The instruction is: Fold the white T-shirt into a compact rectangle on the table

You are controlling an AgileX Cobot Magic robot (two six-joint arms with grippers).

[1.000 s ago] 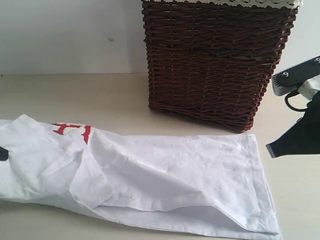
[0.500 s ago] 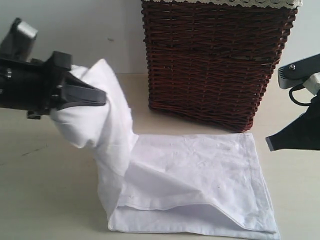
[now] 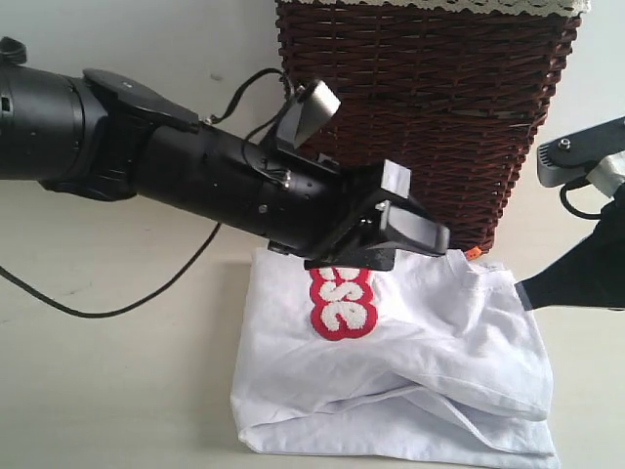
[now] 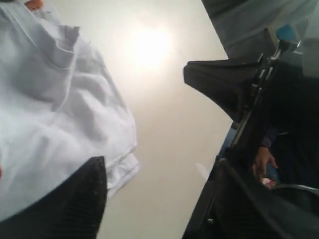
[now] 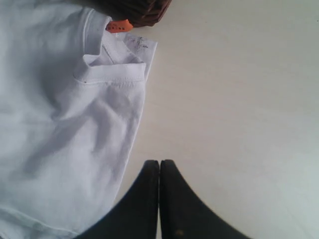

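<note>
While the left gripper point(image 4: 159, 167) hangs spread over the doubled shirt point(image 3: 391, 362), right gripper point(image 5: 159, 164) pressed together, empty, lifting clear looks next.

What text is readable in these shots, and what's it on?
"ese", as far as it reads: fuzzy white letters outlined in red on the white T-shirt. The left gripper covers the print's upper edge, so the word may be incomplete.
orange neck tag: too small to read.
white label beside that tag: faint marks, unreadable.
wicker basket: no text visible.
</note>
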